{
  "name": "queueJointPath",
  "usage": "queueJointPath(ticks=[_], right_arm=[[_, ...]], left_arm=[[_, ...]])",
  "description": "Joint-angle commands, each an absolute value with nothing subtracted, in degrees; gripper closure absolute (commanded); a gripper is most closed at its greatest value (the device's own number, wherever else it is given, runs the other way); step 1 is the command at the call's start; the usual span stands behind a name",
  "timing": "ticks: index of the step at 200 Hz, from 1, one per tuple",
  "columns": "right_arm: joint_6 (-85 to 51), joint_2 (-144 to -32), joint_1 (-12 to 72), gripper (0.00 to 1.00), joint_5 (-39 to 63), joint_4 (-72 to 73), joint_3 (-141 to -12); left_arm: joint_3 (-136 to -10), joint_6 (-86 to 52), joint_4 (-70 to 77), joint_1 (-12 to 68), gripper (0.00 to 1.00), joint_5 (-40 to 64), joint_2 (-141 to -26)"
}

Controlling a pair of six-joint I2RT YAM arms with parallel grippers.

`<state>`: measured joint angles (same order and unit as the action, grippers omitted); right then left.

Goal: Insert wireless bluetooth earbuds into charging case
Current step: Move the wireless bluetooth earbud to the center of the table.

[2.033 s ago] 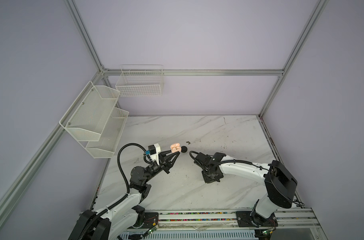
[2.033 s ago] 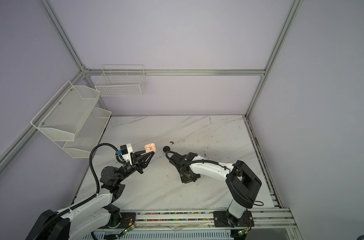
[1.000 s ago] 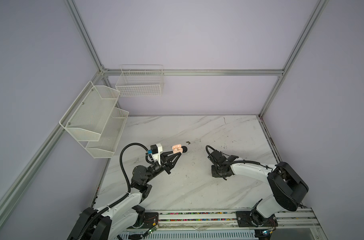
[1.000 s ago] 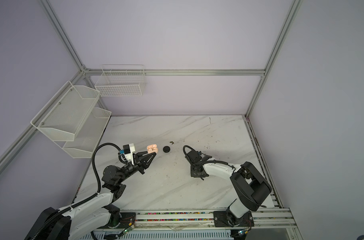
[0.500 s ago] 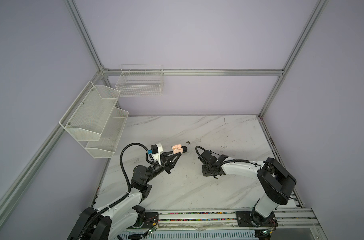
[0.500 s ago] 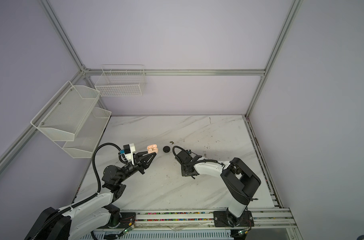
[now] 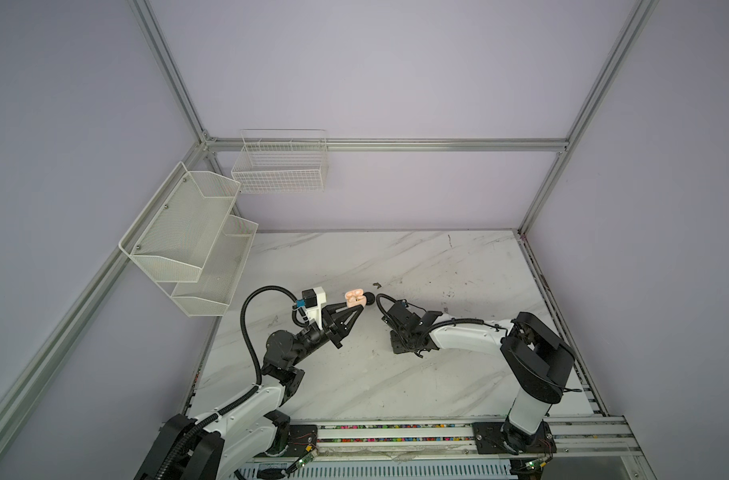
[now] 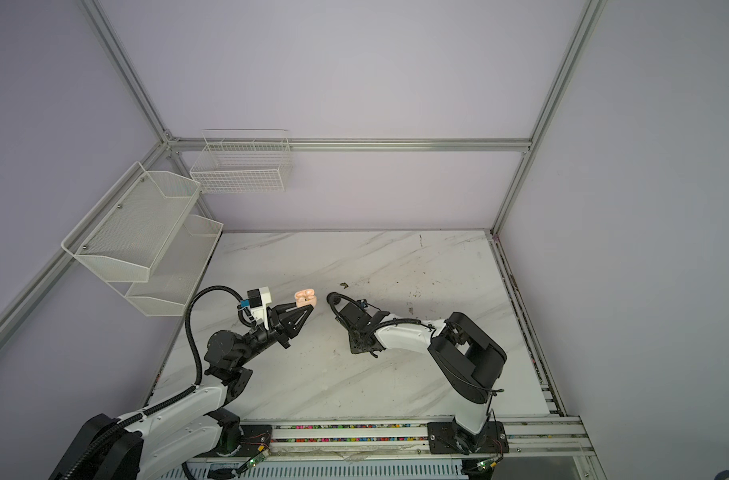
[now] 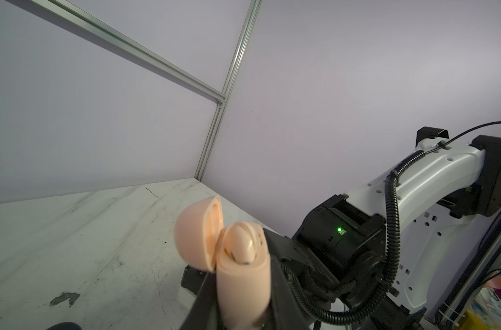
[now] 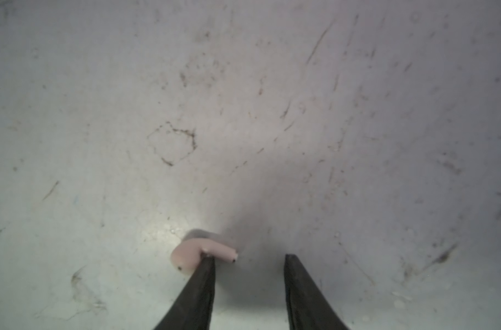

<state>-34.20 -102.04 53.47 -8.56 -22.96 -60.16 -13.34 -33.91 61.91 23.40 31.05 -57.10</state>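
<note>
My left gripper (image 9: 240,274) is shut on the peach charging case (image 9: 243,283), held upright above the table with its lid (image 9: 196,234) hinged open. One cream earbud (image 9: 243,243) sits in the case. In both top views the case (image 7: 354,296) (image 8: 304,296) shows at the left gripper's tip. My right gripper (image 10: 249,258) points down at the table with its jaws apart and nothing between them. A pale pinkish earbud (image 10: 192,254) lies on the marble, touching the tip of one finger (image 10: 208,274), outside the gap. The top views hide this earbud under the right wrist (image 7: 404,328).
A round black object (image 7: 370,298) (image 8: 333,297) lies on the table just beyond the case. A small dark scrap (image 7: 376,285) lies farther back. White mesh shelves (image 7: 196,241) and a wire basket (image 7: 279,166) hang on the left and back walls.
The right arm swung out to the right, then came back toward the middle of the table, and its jaws have parted. The left arm has held still with the case.
</note>
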Motion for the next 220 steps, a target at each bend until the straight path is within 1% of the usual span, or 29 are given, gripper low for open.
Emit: queueJointPath(ticks=[1,27,44,77,153,186,220], right_arm=[[-34.43,-103.45,54.41,0.57,-7.81,-24.61,-61.69],[-30.29,-102.49,54.54,0.57,-7.81,-26.32,-64.07],[-25.02,-101.87,54.45,0.61,-6.37,-27.31,-64.81],[-17.83,-103.83,54.16,0.64,-5.59,-25.19,-66.30],[-13.99,-108.35,54.16,0.66,-6.75,-22.85,-67.76],[-13.80,-108.82,54.15,0.69,-8.50,-23.20,-68.10],[-15.00,-108.56,54.22,0.73,-7.40,-23.94,-67.21]], left_arm=[[-14.85,-34.38,63.44,23.73,1.00,30.60,-56.60],[-14.69,-34.43,63.20,23.73,1.00,30.59,-56.11],[-14.51,-34.44,62.35,23.73,1.00,30.03,-55.18],[-13.81,-34.41,60.55,23.73,1.00,28.97,-52.97],[-13.45,-34.37,58.18,23.73,1.00,28.22,-50.81],[-13.45,-34.37,57.68,23.73,1.00,28.21,-50.46],[-13.53,-34.19,57.29,23.73,1.00,27.95,-50.30]])
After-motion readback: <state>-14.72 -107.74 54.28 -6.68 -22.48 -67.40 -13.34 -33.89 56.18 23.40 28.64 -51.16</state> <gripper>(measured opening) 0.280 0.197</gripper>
